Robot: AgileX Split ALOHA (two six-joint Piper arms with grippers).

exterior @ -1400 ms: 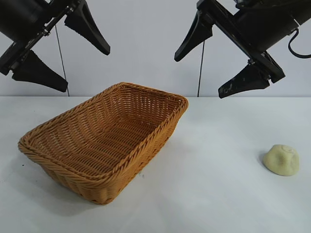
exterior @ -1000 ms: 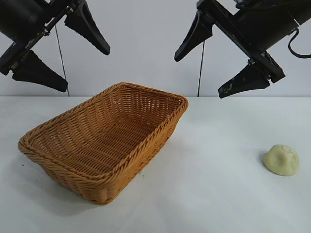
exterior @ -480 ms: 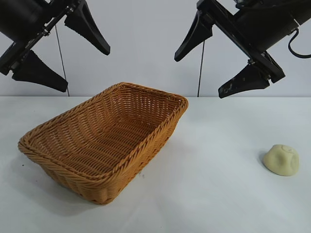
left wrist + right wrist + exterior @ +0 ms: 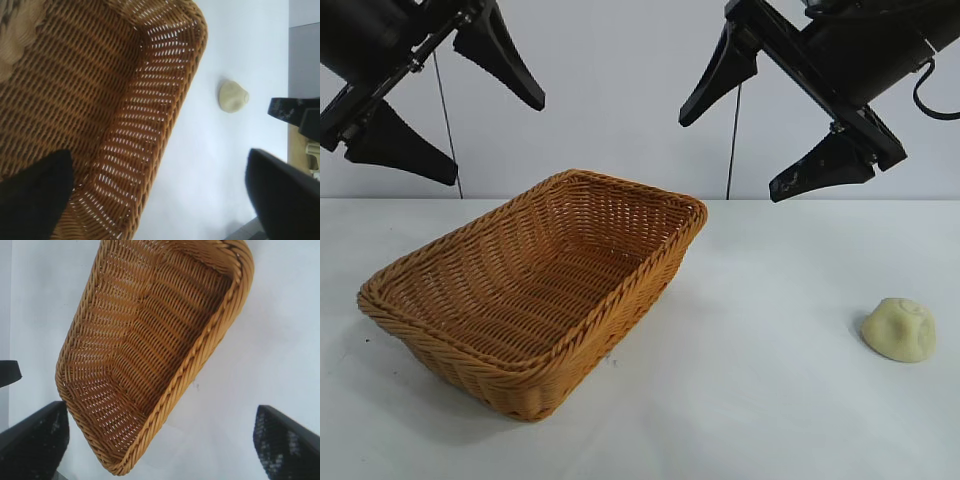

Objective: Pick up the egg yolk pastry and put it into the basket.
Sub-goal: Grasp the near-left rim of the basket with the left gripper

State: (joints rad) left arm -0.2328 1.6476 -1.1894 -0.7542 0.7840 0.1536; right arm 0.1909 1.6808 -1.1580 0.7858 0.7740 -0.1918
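Two things matter here, and the bigger one, the basket [image 4: 535, 290], sits on the white surface [image 4: 760, 400] toward the left side of the exterior view, its woven floor bare and its sloping walls rising to a braided rim. Above it hangs the left end effector [image 4: 445, 95], fingers spread wide and holding nothing, parked high over the basket's left part. The right end effector [image 4: 760, 115] is likewise released and empty, raised well above the surface to the right of the basket. Smallest is the pastry [image 4: 899, 329], a pale dome with a faint swirl on top, resting flat side down on the surface well apart from the basket, near the right edge of the exterior view and lower than the right end effector, so that arm looks the natural one for the pick. The pastry seems light and matte, so slipping should be a minor worry, but it is probably soft and crumbly: a hard squeeze could dent or crack it. The sensible hold is low across its widest part, fingers on opposite flanks near the base and not on the sloping crown, closing gently until it just lifts. The basket's wide mouth leaves generous room for the drop.
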